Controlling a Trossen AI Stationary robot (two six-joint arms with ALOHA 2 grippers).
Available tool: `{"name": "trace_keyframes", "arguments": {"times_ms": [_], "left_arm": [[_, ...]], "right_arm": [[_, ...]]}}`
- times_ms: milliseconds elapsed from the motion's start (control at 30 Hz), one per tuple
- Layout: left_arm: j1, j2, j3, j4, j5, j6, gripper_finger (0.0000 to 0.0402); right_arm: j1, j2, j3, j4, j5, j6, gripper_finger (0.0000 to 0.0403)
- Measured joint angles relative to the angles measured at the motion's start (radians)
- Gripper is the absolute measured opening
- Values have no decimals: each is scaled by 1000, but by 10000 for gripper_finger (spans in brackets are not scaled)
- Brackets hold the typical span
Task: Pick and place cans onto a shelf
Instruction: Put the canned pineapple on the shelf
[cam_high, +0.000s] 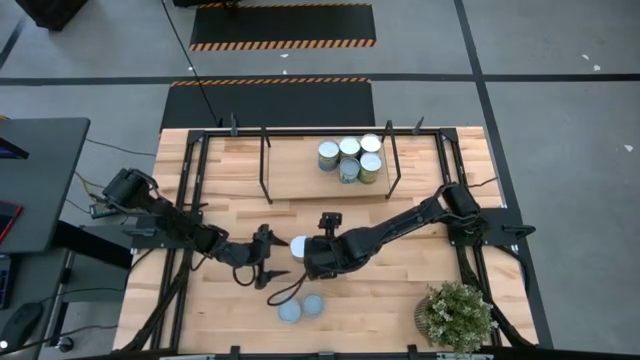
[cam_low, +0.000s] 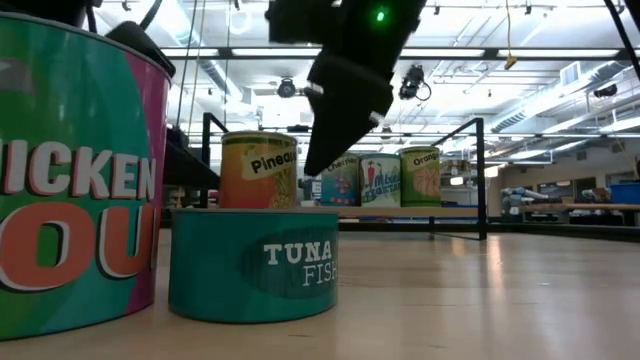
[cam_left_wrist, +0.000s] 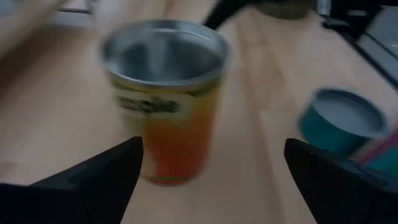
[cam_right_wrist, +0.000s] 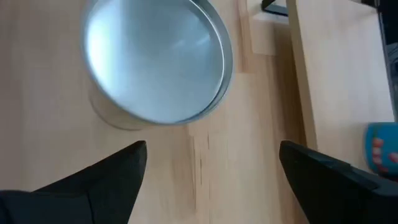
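A can with a yellow-orange label and a silver top (cam_high: 298, 246) stands upright on the tabletop between my two grippers; it also shows in the low view (cam_low: 258, 170), the left wrist view (cam_left_wrist: 166, 99) and the right wrist view (cam_right_wrist: 158, 62). My left gripper (cam_high: 268, 258) is open, level, just to the can's left, with its fingers (cam_left_wrist: 106, 177) short of the can. My right gripper (cam_high: 308, 258) is open above and just right of the can, pointing down (cam_right_wrist: 211, 171). Several cans (cam_high: 349, 158) stand on the shelf (cam_high: 290, 180).
A low teal tuna can (cam_high: 313, 303) and a taller teal-and-pink can (cam_high: 289, 312) stand near the table's near edge; they show large in the low view (cam_low: 252, 265) (cam_low: 75, 170). A potted plant (cam_high: 457, 315) stands at the near right corner. The shelf's black rails (cam_high: 265, 160) rise at the far side.
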Motion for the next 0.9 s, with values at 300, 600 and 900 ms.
{"name": "trace_keyframes", "arguments": {"times_ms": [300, 600, 900], "left_arm": [[51, 0, 0, -2, -140, 5, 396], [65, 1, 0, -20, -140, 6, 396], [66, 1, 0, -55, -180, 5, 396]], "right_arm": [[4, 3, -36, 81, -62, 43, 375], [40, 3, -35, 161, -112, 46, 375], [82, 3, -35, 148, -114, 129, 375]]}}
